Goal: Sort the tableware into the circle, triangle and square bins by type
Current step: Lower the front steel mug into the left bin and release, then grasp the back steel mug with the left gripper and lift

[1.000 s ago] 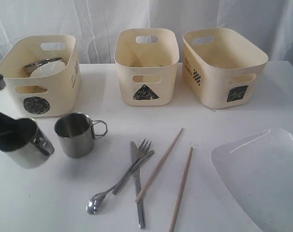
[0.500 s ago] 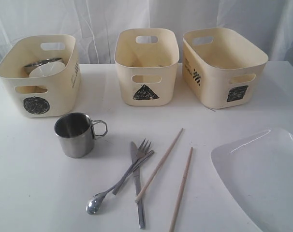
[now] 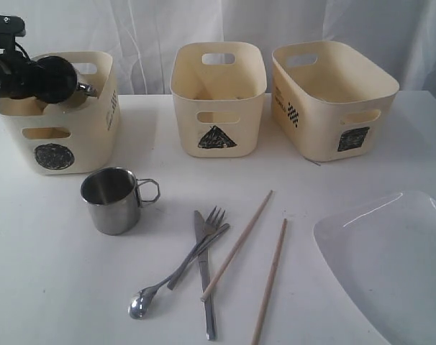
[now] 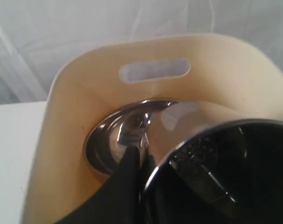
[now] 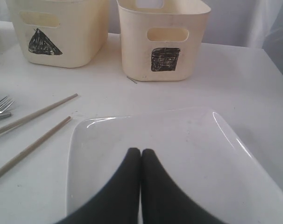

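My left gripper is shut on the rim of a steel mug, held over the circle bin. In the left wrist view that mug hangs above a steel bowl lying in the bin. The small white bowls are hidden. A second steel mug stands on the table. A fork, a knife, a spoon and two chopsticks lie in the middle. My right gripper is shut and empty over the white plate.
The triangle bin and the square bin stand at the back, beside the circle bin. The white plate fills the front right corner. A white curtain hangs behind the table.
My left arm has carried the steel mug from the front left of the table, out of view for a moment, up to the circle bin. Nothing else has moved.
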